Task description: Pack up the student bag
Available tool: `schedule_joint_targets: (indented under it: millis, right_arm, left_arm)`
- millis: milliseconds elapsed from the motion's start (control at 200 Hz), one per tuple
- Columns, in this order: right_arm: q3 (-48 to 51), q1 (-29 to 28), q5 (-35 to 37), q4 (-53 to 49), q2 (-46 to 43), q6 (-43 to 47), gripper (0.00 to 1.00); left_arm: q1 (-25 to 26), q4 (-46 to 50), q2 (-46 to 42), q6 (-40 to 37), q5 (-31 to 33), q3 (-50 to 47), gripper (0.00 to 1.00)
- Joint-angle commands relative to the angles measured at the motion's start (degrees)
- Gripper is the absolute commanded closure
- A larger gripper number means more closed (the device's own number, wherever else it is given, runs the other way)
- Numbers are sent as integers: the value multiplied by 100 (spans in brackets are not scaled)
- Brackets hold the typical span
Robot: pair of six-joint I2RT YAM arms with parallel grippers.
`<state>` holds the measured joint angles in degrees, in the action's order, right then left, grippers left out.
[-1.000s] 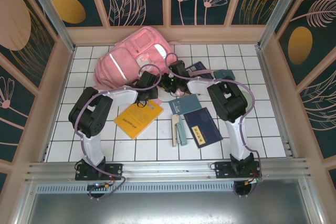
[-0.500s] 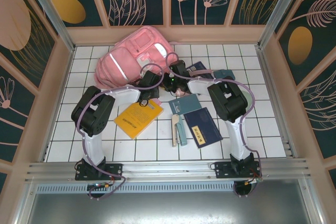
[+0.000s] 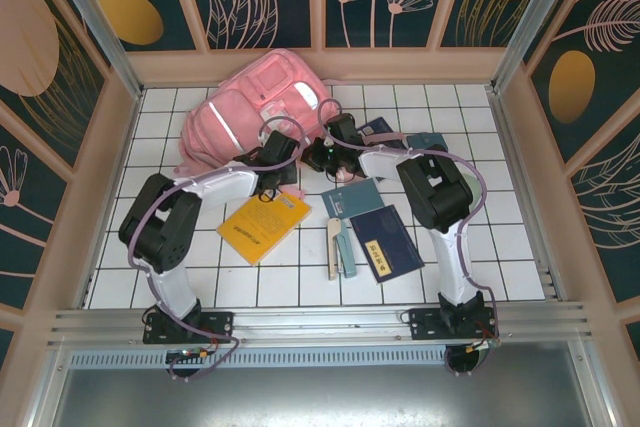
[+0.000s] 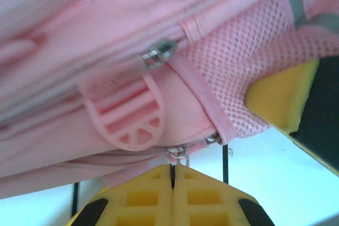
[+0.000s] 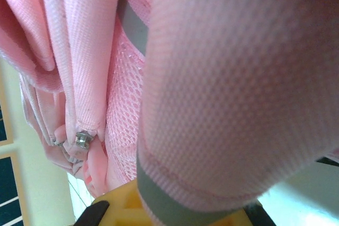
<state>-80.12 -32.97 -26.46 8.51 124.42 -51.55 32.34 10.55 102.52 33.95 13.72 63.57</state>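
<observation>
The student bag [image 3: 250, 107] is a soft pink backpack lying at the back of the tiled table. My left gripper [image 3: 284, 154] is at its near edge. In the left wrist view the left gripper [image 4: 173, 168] has its yellow fingers pressed together on a small metal zipper pull [image 4: 180, 153] under a pink buckle [image 4: 127, 112]. My right gripper [image 3: 322, 152] is just right of it, against the bag's corner. In the right wrist view pink fabric with a grey strip [image 5: 159, 202] drapes over the yellow fingers [image 5: 121, 207] and hides the jaws, which are shut on it.
On the tiles nearer me lie a yellow book [image 3: 264, 224], a teal book [image 3: 352, 197], a navy book [image 3: 386, 242] and a stapler-like tool [image 3: 340, 247]. More dark items [image 3: 380, 132] lie behind the right arm. Walls close in the table.
Both grippers have shut at the bag's near edge. The left arm's elbow has swung out to the left and its gripper has risen a little.
</observation>
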Motion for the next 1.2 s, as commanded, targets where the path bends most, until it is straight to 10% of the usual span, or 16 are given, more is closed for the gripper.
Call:
schedule_joint_targets:
  millis: [0, 345, 555, 1196]
  right_arm:
    - [-136, 133, 264, 98, -221, 69, 100]
    - [-389, 282, 222, 8, -225, 214, 100]
    - [-599, 265, 131, -16, -28, 232, 100]
    - [-1006, 260, 31, -157, 325, 245, 100]
  left_arm:
    - [-220, 118, -365, -130, 254, -145, 100]
    - [-650, -24, -853, -412, -521, -491, 100]
    - [-487, -718, -609, -164, -1436, -418, 74]
    - [-78, -226, 1076, 82, -1049, 608, 69]
